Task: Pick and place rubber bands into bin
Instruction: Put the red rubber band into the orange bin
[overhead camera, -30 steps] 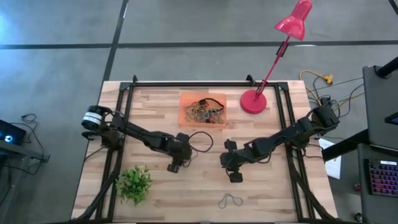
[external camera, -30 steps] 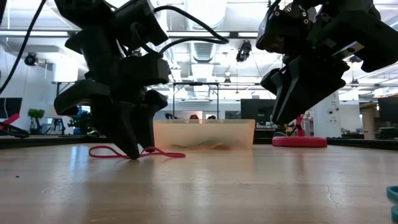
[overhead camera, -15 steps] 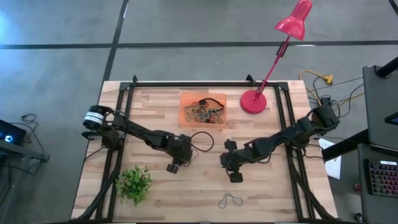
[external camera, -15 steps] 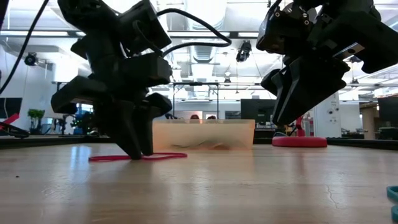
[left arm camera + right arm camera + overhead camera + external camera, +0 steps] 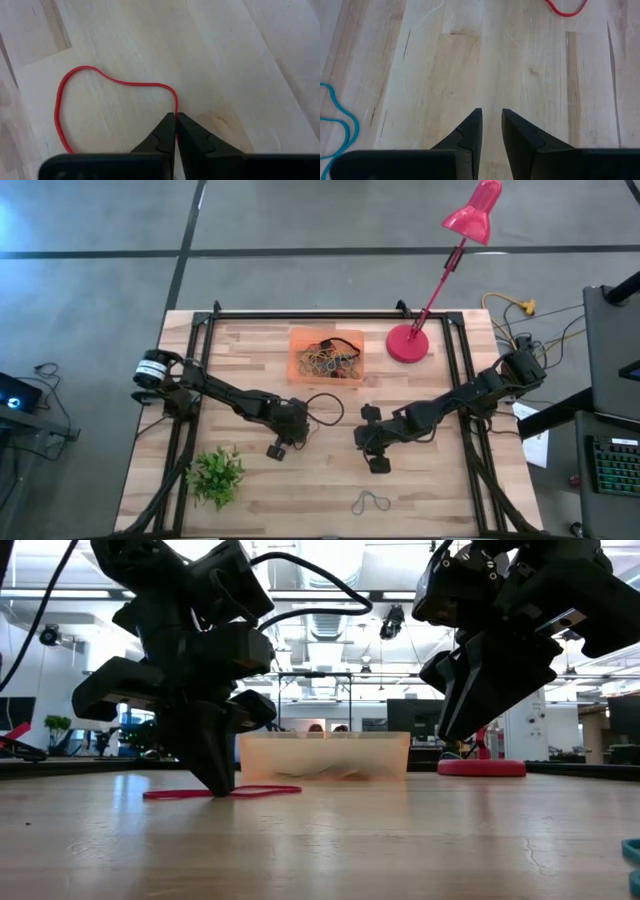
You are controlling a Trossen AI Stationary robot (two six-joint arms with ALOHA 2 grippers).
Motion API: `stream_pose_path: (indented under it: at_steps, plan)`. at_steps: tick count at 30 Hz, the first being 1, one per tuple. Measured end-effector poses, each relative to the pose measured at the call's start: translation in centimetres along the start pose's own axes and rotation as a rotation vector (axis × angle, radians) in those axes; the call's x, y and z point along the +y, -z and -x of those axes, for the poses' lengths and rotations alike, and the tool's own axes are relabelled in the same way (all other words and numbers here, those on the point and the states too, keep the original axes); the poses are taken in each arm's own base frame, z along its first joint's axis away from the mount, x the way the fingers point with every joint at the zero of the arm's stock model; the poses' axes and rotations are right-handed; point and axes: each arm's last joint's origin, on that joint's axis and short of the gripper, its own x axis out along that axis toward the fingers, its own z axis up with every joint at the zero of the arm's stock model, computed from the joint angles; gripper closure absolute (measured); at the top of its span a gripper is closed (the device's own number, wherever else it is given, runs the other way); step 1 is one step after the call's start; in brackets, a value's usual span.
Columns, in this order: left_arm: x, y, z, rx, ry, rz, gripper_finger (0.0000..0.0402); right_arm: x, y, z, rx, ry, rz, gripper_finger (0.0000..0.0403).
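Note:
A red rubber band [image 5: 80, 90] lies as a flat loop on the wooden table [image 5: 440, 490], left of centre; in the low view the red band [image 5: 260, 791] lies in front of the bin. My left gripper [image 5: 176, 117] is shut on the loop, with its fingertips down at the tabletop [image 5: 218, 786]. The orange bin [image 5: 327, 355] stands at the far middle and holds several rubber bands [image 5: 330, 361]. My right gripper [image 5: 491, 117] hangs above bare wood right of centre [image 5: 378, 464], its fingers a little apart and holding nothing. Another band [image 5: 371, 502] lies near the front edge. My left gripper pinches one strand of the red band's loop [image 5: 175, 106] between its two fingertips. The fingers come down steeply from above, slanting toward the table's right. The rest of the loop lies slack and flat on the wood.
A small green plant [image 5: 216, 475] stands at the near left. The round red lamp base [image 5: 407, 343] sits right of the bin. A blue band [image 5: 342, 125] lies beside my right gripper. Black frame rails [image 5: 196, 380] run along the table's sides. Bare wood lies between the grippers and the bin.
My left gripper has shut its fingers on the red band without leaving its place, and its wrist has turned slightly. The band's raised end has settled flat on the table.

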Motion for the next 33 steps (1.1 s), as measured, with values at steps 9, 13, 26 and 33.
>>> stream_pose_path:
  at_steps: [9, 13, 26, 33]
  plan:
    - [-0.3, -1.3, 4.3, -0.127, -0.035, -0.035, 0.0401, 0.0, 0.0, 0.0, 0.001, 0.0, 0.0, 0.0339]
    - [-0.4, -2.4, 7.1, -0.25, -0.062, -0.057, 0.0401, 0.0, 0.1, 0.0, 0.003, 0.001, 0.0, 0.0339]
    - [-0.5, -1.0, 5.7, -0.098, -0.024, 0.028, 0.0392, -0.1, 0.2, -0.1, 0.006, 0.002, 0.0, 0.0339]
    - [-0.6, -0.5, 4.3, -0.041, 0.049, 0.061, 0.0304, -0.1, 0.2, -0.1, 0.002, 0.009, 0.0, 0.0339]
